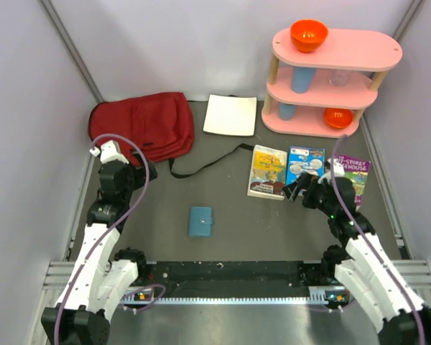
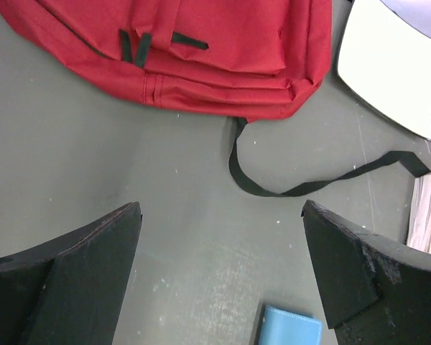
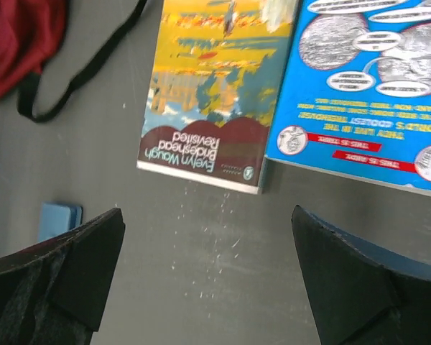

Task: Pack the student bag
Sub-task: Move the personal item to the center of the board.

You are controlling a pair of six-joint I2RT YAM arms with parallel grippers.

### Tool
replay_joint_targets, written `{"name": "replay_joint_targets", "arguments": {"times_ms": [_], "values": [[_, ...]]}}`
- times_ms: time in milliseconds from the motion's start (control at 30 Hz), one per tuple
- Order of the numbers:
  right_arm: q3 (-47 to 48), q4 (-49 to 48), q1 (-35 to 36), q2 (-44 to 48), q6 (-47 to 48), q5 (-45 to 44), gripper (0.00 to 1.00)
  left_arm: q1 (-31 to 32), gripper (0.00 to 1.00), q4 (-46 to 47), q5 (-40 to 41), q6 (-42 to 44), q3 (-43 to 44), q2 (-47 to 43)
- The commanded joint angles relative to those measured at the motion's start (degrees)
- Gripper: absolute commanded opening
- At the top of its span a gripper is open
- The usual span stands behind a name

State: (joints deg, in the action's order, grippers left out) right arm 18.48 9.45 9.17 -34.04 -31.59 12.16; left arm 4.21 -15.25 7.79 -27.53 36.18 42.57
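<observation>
Packing is judged not yet begun: the student bag (image 1: pixel 145 128) is seen lying flat, apparently zipped, at the far left of the tabletop (image 1: pixel 230 244). The left hand (image 2: pixel 221 219) is held near it, jaws wide apart and empty. The right hand (image 3: pixel 207 219), likewise spread, is poised by a yellow book (image 3: pixel 208 93). Opening the bag is called for first.

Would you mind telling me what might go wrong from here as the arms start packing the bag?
1. The bag lies flat and seems zipped; its soft fabric may bunch when pulled.
2. Its loose strap trails out sideways; an arm could snag it and drag the bag.
3. The yellow book lies flat right beside the blue book; the open right pincer may shove both.
</observation>
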Motion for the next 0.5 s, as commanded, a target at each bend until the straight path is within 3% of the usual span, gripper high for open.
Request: {"name": "replay_joint_targets", "arguments": {"times_ms": [0, 67, 100, 167, 367, 467], "values": [[10.2, 9.9, 13.4, -10.0, 4.9, -12.0, 0.99, -0.2, 0.99, -10.6, -2.9, -1.3, 7.0, 1.2], [12.7, 10.3, 20.5, -14.3, 2.5, -21.2, 0.99, -0.2, 0.99, -10.9, -4.4, 0.2, 7.4, 1.0], [14.9, 9.4, 25.6, -16.0, 2.1, -21.6, 0.99, -0.3, 0.98, -11.8, -5.2, 0.7, 7.9, 1.0], [16.9, 7.4, 29.0, -21.4, -0.6, -21.9, 0.99, -0.3, 0.99, -14.1, -5.0, 0.8, 8.7, 0.9], [19.0, -3.4, 33.4, -30.7, -6.5, -12.4, 0.99, -0.3, 0.99, -13.8, -14.2, 2.9, 8.0, -2.5], [17.7, -7.8, 35.6, -33.4, -8.4, -8.5, 0.93, -0.3, 0.99, -15.9, -14.4, 4.1, 8.3, -4.7]]}}
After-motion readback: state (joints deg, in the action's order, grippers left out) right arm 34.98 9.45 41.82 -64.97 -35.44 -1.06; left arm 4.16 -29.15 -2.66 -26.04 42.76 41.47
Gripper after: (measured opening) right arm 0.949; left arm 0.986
